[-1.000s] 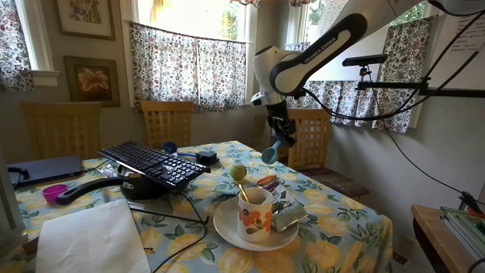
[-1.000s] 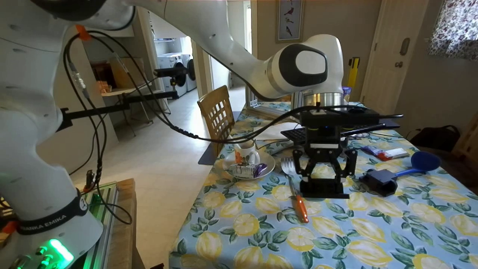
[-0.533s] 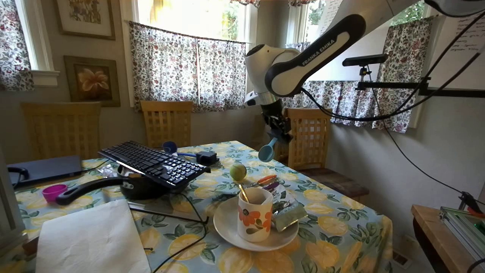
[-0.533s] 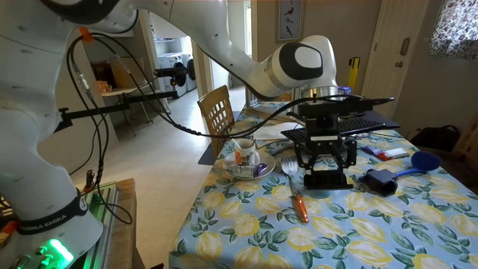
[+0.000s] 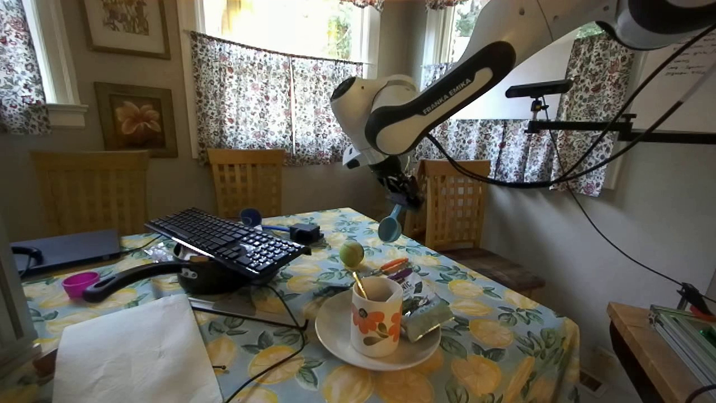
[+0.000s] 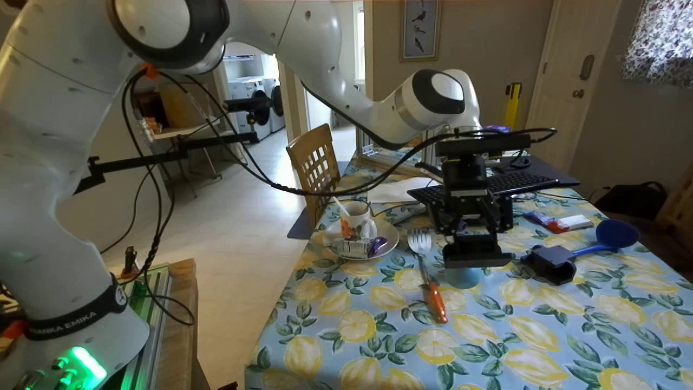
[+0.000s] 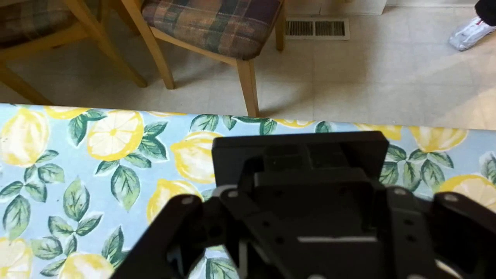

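My gripper point(image 5: 407, 195) is above the lemon-patterned table in both exterior views, its jaws closed on a black block point(image 6: 476, 253). From that block hangs a light blue scoop point(image 5: 390, 228), bowl down and clear of the cloth. Only a teal part of the scoop point(image 6: 463, 278) shows beneath the block in an exterior view. In the wrist view the black block point(image 7: 234, 159) spans the area between the dark fingers, and the scoop itself is hidden. Nearest below are a tennis ball point(image 5: 351, 254) and a fork with an orange handle point(image 6: 436, 303).
A flowered mug point(image 5: 376, 322) and a snack packet point(image 5: 428, 319) rest on a white plate point(image 5: 330, 330). A keyboard point(image 5: 229, 240) lies across a black pan point(image 5: 204, 280). A dark blue spoon point(image 6: 617, 235) is joined to another black block point(image 6: 549, 264). A chair point(image 7: 232, 27) stands beyond the table's edge.
Gripper and scoop have shifted left in an exterior view, and the gripper leans more. Beneath the block, the teal bowl has come further into sight. The table's things have stayed put.
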